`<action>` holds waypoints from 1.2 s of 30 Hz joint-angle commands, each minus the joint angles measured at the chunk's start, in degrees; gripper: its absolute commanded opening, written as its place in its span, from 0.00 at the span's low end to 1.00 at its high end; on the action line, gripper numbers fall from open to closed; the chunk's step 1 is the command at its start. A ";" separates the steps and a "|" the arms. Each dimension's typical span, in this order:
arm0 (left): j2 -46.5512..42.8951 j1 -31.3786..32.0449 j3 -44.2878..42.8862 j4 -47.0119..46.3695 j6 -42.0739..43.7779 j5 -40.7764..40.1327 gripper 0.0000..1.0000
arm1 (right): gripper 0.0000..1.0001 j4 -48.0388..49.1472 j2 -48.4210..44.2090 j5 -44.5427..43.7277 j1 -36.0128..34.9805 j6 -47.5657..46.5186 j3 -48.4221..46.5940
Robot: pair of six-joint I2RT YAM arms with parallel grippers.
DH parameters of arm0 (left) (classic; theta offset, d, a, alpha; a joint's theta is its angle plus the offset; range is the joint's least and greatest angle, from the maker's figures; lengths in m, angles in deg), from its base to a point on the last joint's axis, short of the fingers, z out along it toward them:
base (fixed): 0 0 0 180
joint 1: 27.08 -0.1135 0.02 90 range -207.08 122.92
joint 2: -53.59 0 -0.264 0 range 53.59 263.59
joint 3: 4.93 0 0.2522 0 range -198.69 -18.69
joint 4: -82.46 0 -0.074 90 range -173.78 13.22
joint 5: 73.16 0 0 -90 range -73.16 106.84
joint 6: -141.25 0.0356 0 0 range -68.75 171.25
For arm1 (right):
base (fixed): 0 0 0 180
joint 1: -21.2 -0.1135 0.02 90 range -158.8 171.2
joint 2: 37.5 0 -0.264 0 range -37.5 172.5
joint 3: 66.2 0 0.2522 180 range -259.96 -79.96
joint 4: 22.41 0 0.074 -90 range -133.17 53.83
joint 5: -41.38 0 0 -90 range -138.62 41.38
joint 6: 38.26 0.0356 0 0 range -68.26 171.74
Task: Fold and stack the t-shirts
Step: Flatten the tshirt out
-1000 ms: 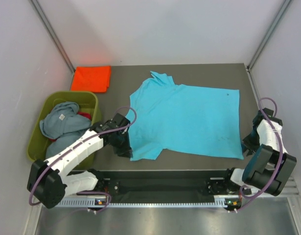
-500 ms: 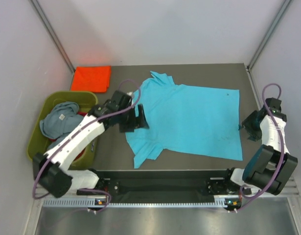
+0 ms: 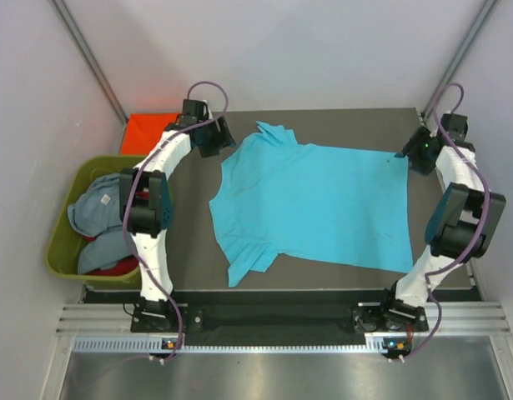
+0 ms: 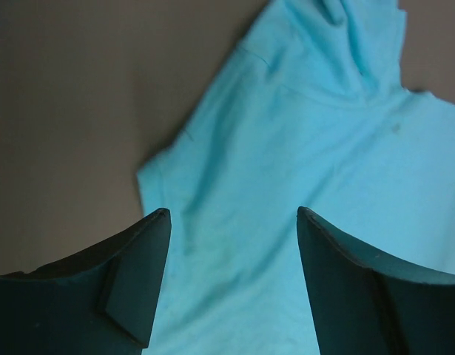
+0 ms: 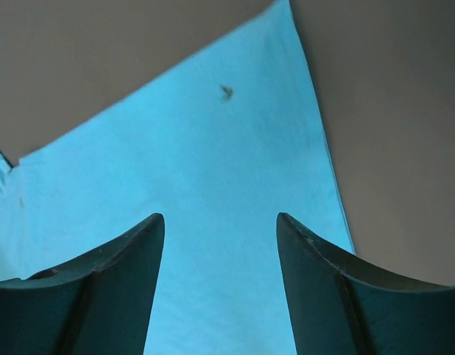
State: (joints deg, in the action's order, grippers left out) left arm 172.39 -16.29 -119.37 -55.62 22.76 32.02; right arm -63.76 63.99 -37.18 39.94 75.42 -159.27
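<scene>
A bright turquoise t-shirt (image 3: 314,204) lies spread flat across the middle of the table, collar (image 3: 277,132) toward the far left. Its near-left sleeve (image 3: 243,262) is rumpled. My left gripper (image 3: 218,137) hovers open over the far-left shoulder, and the left wrist view shows turquoise cloth (image 4: 286,148) between its open jaws (image 4: 233,213) with nothing gripped. Above the shirt's far-right corner (image 5: 286,44) my right gripper (image 3: 410,154) stands open (image 5: 220,216). A folded orange-red t-shirt (image 3: 148,125) lies at the back left.
An olive-green tub (image 3: 60,242) stands off the table's left side, holding a crumpled grey-blue shirt (image 3: 96,208) and a red one (image 3: 114,268). Grey walls close in the table on three sides. Both arms stretch along the table's left and right edges.
Both arms swung from the near edge out to the far corners of the turquoise shirt. The left gripper let go of the near-left sleeve, which now lies rumpled. Both grippers opened.
</scene>
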 commanded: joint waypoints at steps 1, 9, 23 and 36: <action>4.93 -1.21 -7.15 -4.17 2.82 3.19 0.74 | 0.62 1.58 4.75 1.66 -0.29 -2.50 -9.27; 12.85 -2.52 -9.80 -4.35 5.11 0.56 0.73 | 0.41 2.19 16.96 0.16 -0.20 -2.15 -21.67; 21.64 -2.79 -15.85 1.10 6.34 -1.56 0.40 | 0.38 2.64 27.61 -1.60 0.77 -4.69 -27.82; 19.01 -3.40 -16.13 4.27 7.75 -18.07 0.00 | 0.39 -0.35 34.21 -3.71 1.82 -6.46 -34.51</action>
State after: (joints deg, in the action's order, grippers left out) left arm 192.87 -18.83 -135.81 -55.51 28.85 23.41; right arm -63.15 96.32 -39.80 41.36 69.85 -190.13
